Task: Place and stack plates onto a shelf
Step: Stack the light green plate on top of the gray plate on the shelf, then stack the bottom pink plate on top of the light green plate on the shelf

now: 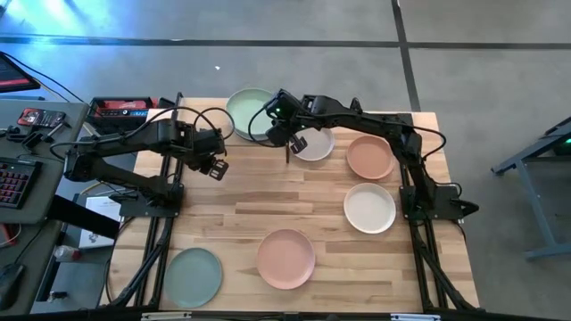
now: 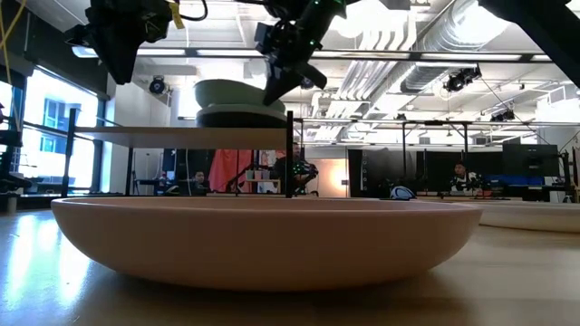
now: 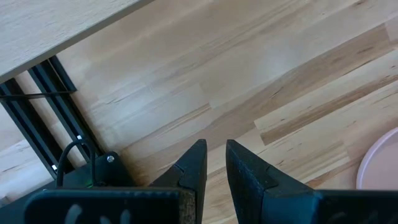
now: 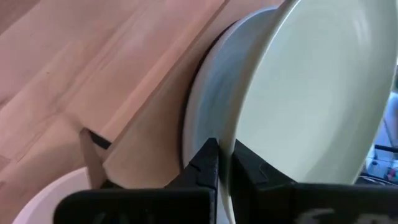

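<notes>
My right gripper (image 1: 287, 134) sits at the right edge of the shelf (image 2: 181, 136), its fingers pinched on the rim of the sage green plate (image 1: 250, 112). In the right wrist view that plate (image 4: 317, 106) tilts against a darker plate (image 4: 208, 118) under it, and the low view shows the pair stacked on the shelf board, the green one (image 2: 231, 91) on top of the dark one (image 2: 240, 117).

My left gripper (image 1: 217, 168) hovers over bare tabletop (image 3: 249, 81) just in front of the shelf, fingers (image 3: 193, 168) slightly apart and holding nothing.

The rest of the plates lie on the table: a white plate (image 1: 314, 144) partly under the right arm, a terracotta plate (image 1: 369, 157), a beige-grey plate (image 1: 369, 208), a pink plate (image 1: 285, 259) near the front, and a pale grey-green plate (image 1: 192, 277) at the front left.
</notes>
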`<state>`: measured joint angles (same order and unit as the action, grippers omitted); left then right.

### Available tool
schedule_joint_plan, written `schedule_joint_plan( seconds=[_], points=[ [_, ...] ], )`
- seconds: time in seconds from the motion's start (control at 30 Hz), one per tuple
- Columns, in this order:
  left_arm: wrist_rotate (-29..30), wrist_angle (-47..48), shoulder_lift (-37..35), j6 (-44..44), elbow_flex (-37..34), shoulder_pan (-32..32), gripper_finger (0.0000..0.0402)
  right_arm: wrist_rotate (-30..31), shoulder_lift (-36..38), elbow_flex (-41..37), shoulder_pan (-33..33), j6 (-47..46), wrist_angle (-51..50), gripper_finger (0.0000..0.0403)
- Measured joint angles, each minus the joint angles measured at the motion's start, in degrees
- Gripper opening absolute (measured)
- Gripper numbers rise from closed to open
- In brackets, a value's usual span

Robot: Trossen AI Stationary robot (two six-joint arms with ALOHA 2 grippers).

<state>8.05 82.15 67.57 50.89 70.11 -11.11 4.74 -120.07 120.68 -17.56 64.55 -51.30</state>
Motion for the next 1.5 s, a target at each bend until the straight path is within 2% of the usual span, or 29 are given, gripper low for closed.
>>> schedule_joint_plan(
  seconds=[0.53,0.73,0.97,1.13,1.5],
  points=[
    [-0.03,-0.22,0.00,-0.04,0.02,0.00,0.0051,1.60,0.00,0.00,-0.02,0.44,0.57,0.0001],
    [-1.05,-0.20,0.00,-0.04,0.02,0.00,0.0051,4.87,0.00,0.00,0.00,0.46,0.56,0.0035],
    [-1.51,-0.22,0.00,-0.04,0.02,0.00,0.0051,5.38,0.00,0.00,0.19,-0.06,0.53,0.0060],
    [-1.50,-0.65,0.00,-0.10,0.04,0.00,0.0051,9.33,0.52,0.00,1.78,-0.18,-1.02,0.0067],
    [-1.51,-2.52,0.02,-1.57,0.04,0.00,0.0051,11.08,0.83,0.00,4.44,-5.86,-3.63,0.0067]
  ],
)
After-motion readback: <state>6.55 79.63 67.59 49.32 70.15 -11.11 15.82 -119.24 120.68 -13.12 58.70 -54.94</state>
